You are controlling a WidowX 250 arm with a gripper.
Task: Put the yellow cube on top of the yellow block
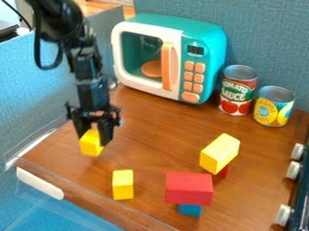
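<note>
Blue block (190, 210) under red block (189, 188), pincer (94, 136) gripping yellow cube (91, 146), cans (235, 94) (both labelled)

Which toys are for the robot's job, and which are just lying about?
For the job:
gripper
yellow cube, held in it
lone yellow block or raised yellow block; I can't tell which

Just lying about:
big red block
small red block
blue block
toy microwave
red can
yellow can

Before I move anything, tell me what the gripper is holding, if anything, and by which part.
The gripper holds a yellow cube by its upper part, between the two fingers; the lower part sticks out below.
</note>
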